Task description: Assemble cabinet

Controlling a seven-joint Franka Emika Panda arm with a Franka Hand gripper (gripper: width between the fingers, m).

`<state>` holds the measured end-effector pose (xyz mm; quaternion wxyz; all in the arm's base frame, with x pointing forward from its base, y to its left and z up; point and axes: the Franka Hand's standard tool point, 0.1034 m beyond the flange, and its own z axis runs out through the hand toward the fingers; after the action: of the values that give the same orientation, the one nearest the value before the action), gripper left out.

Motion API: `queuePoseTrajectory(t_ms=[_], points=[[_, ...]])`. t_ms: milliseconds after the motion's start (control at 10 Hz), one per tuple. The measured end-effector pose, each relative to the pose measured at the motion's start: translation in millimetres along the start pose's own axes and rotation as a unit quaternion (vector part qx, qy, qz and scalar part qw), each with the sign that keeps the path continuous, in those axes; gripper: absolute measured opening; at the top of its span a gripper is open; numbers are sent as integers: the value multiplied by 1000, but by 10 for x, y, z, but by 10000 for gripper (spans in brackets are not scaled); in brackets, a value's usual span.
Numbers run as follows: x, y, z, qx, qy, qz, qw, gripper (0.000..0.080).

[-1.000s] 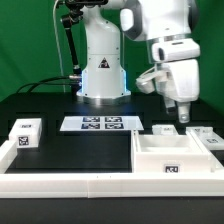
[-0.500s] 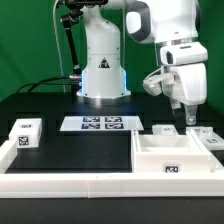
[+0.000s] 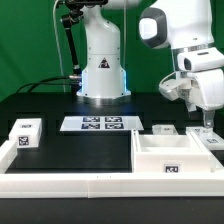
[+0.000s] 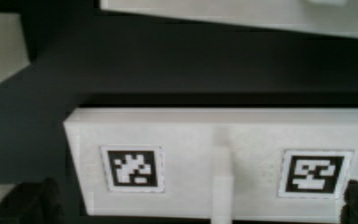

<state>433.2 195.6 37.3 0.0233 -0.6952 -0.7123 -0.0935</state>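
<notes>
Wide open and empty, the claw hangs right above the two-tag cabinet piece, whose long side seems to run from finger to finger.

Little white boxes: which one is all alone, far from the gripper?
The small box at the exterior view's left edge. The other boxes sit around the open tray, close to the gripper.
</notes>
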Motion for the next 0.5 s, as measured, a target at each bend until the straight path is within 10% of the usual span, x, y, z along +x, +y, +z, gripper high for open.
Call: queuePoseTrajectory(t_ms=[500], points=[[113,-141,232,20,6,12,1000,797]])
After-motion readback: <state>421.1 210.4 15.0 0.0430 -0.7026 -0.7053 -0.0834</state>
